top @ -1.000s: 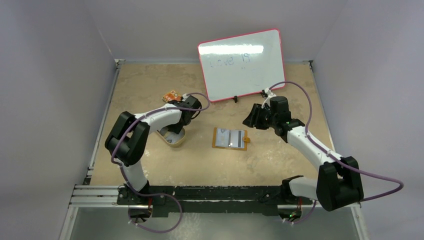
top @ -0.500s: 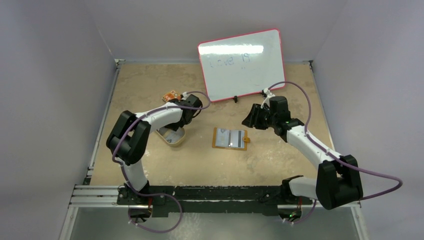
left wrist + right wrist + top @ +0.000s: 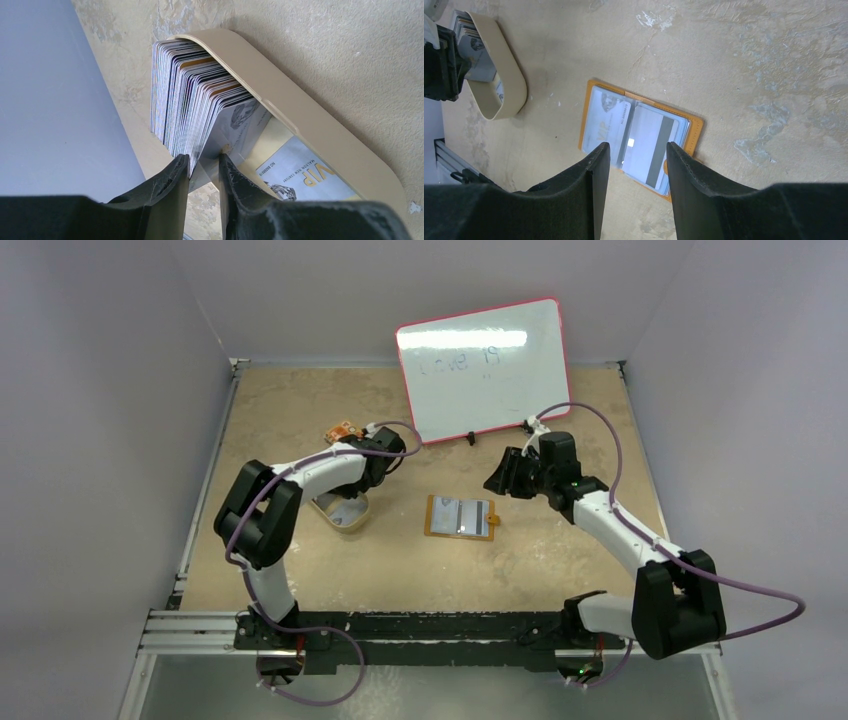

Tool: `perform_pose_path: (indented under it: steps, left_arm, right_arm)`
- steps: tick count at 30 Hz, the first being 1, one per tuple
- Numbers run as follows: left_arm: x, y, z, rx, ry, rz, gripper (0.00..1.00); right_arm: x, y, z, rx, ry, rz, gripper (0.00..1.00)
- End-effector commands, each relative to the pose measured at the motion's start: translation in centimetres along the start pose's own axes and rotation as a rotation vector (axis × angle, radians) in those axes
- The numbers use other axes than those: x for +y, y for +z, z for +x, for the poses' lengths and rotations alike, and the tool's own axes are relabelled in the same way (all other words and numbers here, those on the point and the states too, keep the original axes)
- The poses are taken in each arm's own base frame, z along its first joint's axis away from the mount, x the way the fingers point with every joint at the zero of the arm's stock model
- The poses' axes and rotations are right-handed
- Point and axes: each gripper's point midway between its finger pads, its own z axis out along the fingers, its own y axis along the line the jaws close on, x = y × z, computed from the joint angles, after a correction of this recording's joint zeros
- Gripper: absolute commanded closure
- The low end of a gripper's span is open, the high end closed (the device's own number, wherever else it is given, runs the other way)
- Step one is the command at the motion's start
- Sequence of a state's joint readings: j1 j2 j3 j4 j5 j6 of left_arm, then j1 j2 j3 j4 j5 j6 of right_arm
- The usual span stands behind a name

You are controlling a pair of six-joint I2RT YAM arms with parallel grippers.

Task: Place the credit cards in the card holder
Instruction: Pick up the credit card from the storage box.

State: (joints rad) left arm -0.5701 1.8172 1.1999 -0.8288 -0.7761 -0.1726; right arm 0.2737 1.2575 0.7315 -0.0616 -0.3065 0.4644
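Observation:
The credit cards (image 3: 190, 95) stand on edge as a thick stack in a tan oval dish (image 3: 300, 115); one more, marked VIP (image 3: 305, 170), lies flat in it. My left gripper (image 3: 204, 159) reaches into the dish's far end. Its fingers straddle the end card of the stack, with a narrow gap showing between them. The card holder (image 3: 460, 517) lies open and flat mid-table, orange-edged, with cards showing in its clear pockets (image 3: 639, 140). My right gripper (image 3: 638, 146) hovers open above it, holding nothing. From above, the left gripper (image 3: 350, 492) hangs over the dish (image 3: 352, 524).
A pink-framed whiteboard (image 3: 483, 368) leans at the back. An orange patterned flat piece (image 3: 342, 431) lies behind the left arm. Grey walls close in both sides, and the arm bases sit on a rail along the near edge.
The left jaws have narrowed around the end card of the stack, and the left wrist has shifted slightly over the dish. The right arm has not moved.

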Motion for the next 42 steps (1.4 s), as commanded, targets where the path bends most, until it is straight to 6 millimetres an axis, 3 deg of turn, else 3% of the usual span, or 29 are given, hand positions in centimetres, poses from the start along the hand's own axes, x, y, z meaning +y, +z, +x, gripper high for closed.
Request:
perform_pose_path:
  steps: [1,11,16,21,26,29,32,38,42]
  left_arm:
    - [1.1,-0.6,-0.8,-0.011,-0.027,-0.02,0.76]
    - [-0.9,-2.1,-0.4,0.019,-0.061,0.151,0.93]
    - [-0.4,-3.0,-0.3,0.014,-0.084,0.167,0.99]
    - [0.8,-4.3,-0.9,-0.027,-0.123,0.171,1.0]
    - [1.9,-4.4,-1.2,-0.055,-0.128,0.129,0.93]
    - [2.0,-4.3,-1.1,-0.052,-0.118,0.118,1.0]
    - [2.0,-4.6,-1.2,-0.053,-0.127,0.131,1.0]
    - [2.4,-7.4,-2.3,-0.106,-0.218,0.239,1.0]
    - [2.3,-9.9,-3.4,-0.174,-0.315,0.36,1.0]
  right_arm:
    - [1.9,-0.5,-2.6,-0.061,-0.024,-0.051,0.52]
    - [2.3,-0.7,-2.4,-0.052,-0.016,-0.07,0.52]
    - [2.7,-0.9,-2.5,-0.054,-0.009,-0.09,0.51]
    - [3.3,-0.9,-2.2,-0.044,0.002,-0.126,0.5]
    - [3.7,-1.0,-2.1,-0.044,0.008,-0.152,0.5]
    - [3.9,-1.1,-2.2,-0.046,0.006,-0.155,0.5]
    - [4.2,-1.3,-2.4,-0.051,0.004,-0.164,0.5]
    - [5.4,-1.5,-1.9,-0.032,0.012,-0.23,0.5]
    - [7.4,-1.9,-1.8,-0.037,0.012,-0.317,0.5]
